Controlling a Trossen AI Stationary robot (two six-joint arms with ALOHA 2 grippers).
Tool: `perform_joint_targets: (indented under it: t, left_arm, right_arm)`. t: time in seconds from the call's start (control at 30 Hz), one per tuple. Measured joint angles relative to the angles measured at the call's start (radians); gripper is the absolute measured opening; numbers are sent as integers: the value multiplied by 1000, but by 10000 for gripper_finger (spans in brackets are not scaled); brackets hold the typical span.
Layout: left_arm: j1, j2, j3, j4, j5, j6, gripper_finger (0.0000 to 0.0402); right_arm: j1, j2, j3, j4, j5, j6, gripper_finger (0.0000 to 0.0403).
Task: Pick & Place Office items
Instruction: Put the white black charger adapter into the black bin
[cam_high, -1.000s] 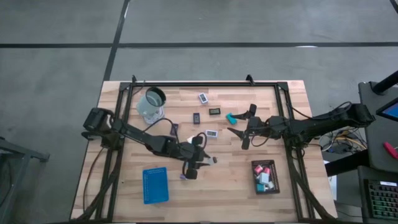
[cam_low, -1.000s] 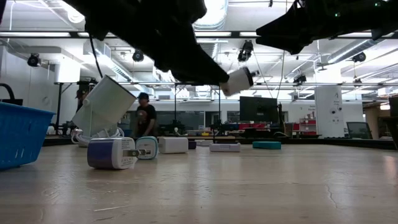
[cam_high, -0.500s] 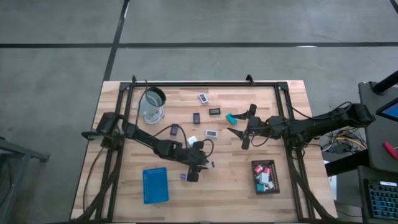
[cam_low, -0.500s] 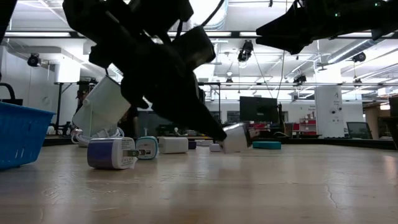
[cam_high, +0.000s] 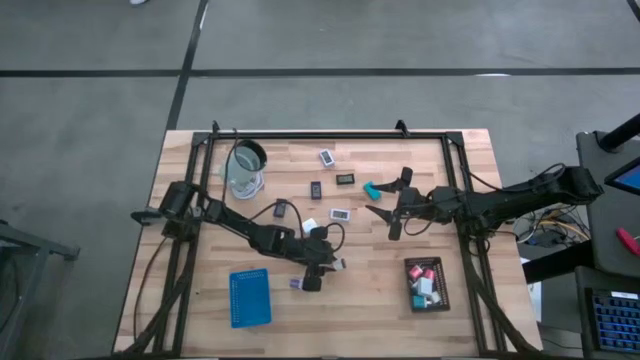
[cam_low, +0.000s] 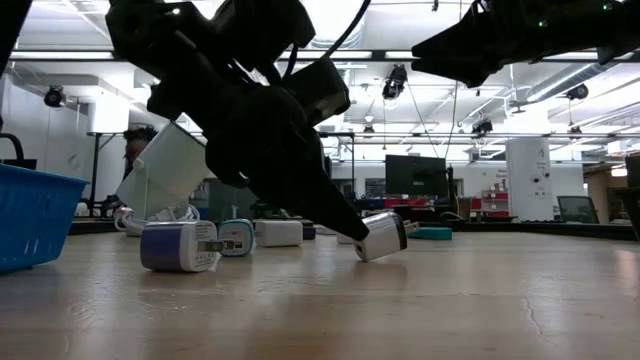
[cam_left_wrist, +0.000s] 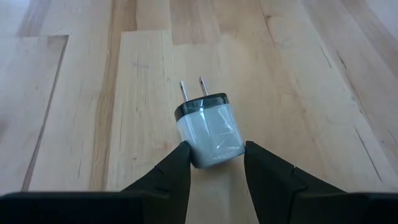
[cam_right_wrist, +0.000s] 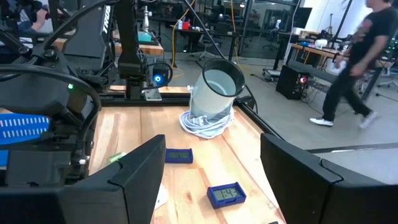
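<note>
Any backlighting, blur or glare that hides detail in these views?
Low view: bright ceiling lights silhouette the left arm; the white plug adapter in the left gripper stays readable. Right wrist view: a walking person is motion-blurred. Left wrist view: glare on the adapter's clear wrap, prongs sharp. High view: evenly lit.

Table (cam_left_wrist: 74, 124) of pale, matt wood planks with visible grain; charger (cam_left_wrist: 209, 129) of glossy white plastic, dark cap, two bright metal prongs; fingers (cam_left_wrist: 273, 174) matt black plastic; cup (cam_right_wrist: 214, 93) opaque, whitish.
</note>
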Motion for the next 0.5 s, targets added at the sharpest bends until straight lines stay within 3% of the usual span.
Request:
perform_joint_targets:
  t: [0.5]
  left_arm:
    - [1, 1, 0, -1, 11, 14, 136]
  right_arm:
    - [0, 0, 0, 0, 0, 0, 260]
